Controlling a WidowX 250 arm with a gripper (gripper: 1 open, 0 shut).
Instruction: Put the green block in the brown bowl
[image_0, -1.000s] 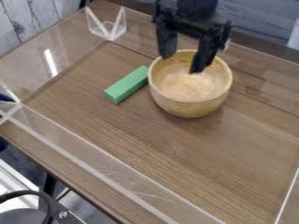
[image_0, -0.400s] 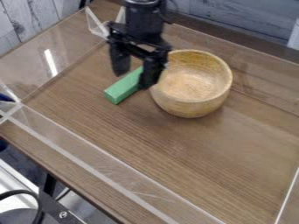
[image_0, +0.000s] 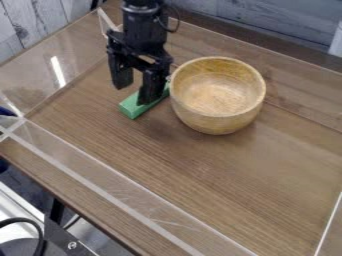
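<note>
Green block (image_0: 132, 106) is sitting flat on the wooden table (image_0: 201, 180), just to the left of the brown bowl (image_0: 218, 95) — close beside it, though I can't tell if the far end actually touches the bowl's wall because the gripper (image_0: 139, 88) is in the way. So the actual job isn't done yet: nothing is in the bowl, its pale grainy inside is bare, and the block hasn't left the table.

What does look sorted is the lineup. The gripper hangs right over the block pointing straight down, with its two dark fingers spread apart and nothing between them. Only the near end of the block shows below the fingers, so I'd guess the fingers sit astride or just above the far part, but whether they're touching it I can't say from this angle.

What's left, as I read it: drop the last bit, close on the block, lift it, carry it right over the rim and let go.

The block itself is a small bright green bar — flat, longish, plain matte faces, lying at a slant with its near end pointing down-left. The bowl is round, light tan wood, thick-walled and way bigger than the block, so the drop should be forgiving.
</note>
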